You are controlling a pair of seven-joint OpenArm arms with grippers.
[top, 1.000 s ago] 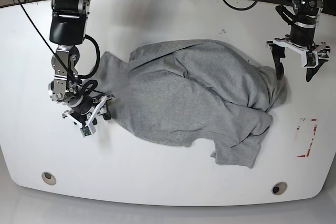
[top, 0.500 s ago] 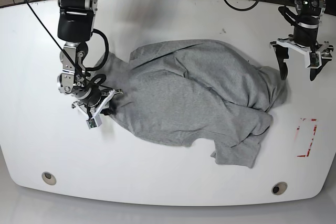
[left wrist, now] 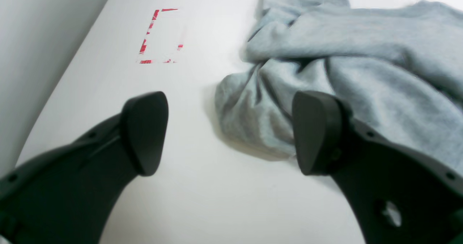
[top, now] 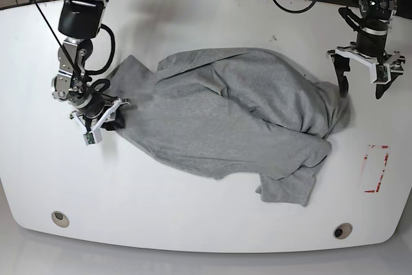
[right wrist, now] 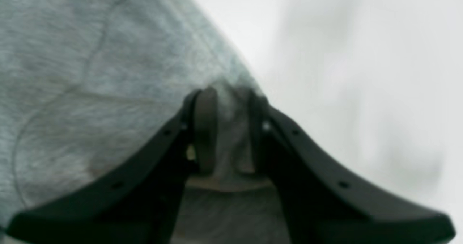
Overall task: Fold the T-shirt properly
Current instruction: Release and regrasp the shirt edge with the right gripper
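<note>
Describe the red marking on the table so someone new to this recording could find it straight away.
Start from the white table and the crumpled grey T-shirt spread across its middle. Beyond the shirt's bunched end, near the table edge below the open left pincer, sits the red marking. It is a broken rectangular outline, the only coloured mark on the white surface.

Bright even light, soft shadows, right-wrist view blurred
</note>
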